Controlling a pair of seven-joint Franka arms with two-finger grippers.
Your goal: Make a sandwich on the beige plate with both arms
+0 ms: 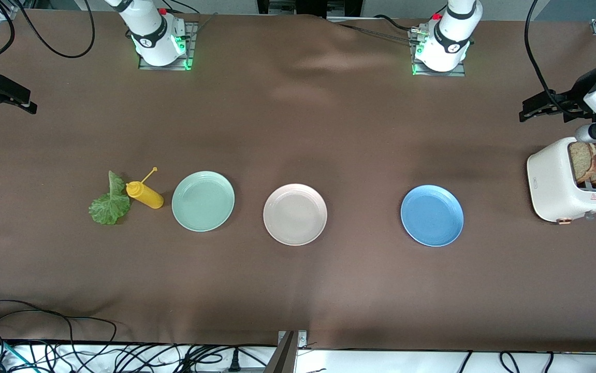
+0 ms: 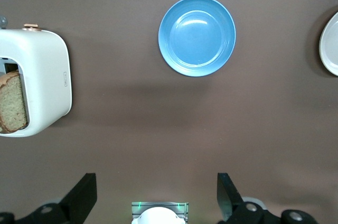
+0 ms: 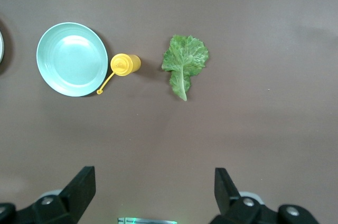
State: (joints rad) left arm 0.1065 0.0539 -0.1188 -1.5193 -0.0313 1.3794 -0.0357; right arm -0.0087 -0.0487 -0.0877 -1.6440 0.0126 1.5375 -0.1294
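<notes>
The empty beige plate (image 1: 295, 214) lies mid-table between a mint-green plate and a blue plate; its edge (image 2: 330, 44) shows in the left wrist view. Two brown bread slices (image 1: 593, 160) (image 2: 13, 102) stand upright in a white toaster. A green lettuce leaf (image 1: 108, 204) (image 3: 185, 63) lies flat at the right arm's end of the table. My left gripper (image 1: 529, 110) (image 2: 157, 197) hangs open and empty over the table beside the toaster. My right gripper (image 1: 26, 105) (image 3: 155, 195) hangs open and empty over the table's right-arm end.
The white toaster (image 1: 556, 186) (image 2: 45, 76) stands at the left arm's end. A yellow squeeze bottle (image 1: 145, 194) (image 3: 124, 64) lies between the lettuce and the mint-green plate (image 1: 203, 201) (image 3: 72, 58). The blue plate (image 1: 432, 215) (image 2: 197, 36) sits between the beige plate and the toaster.
</notes>
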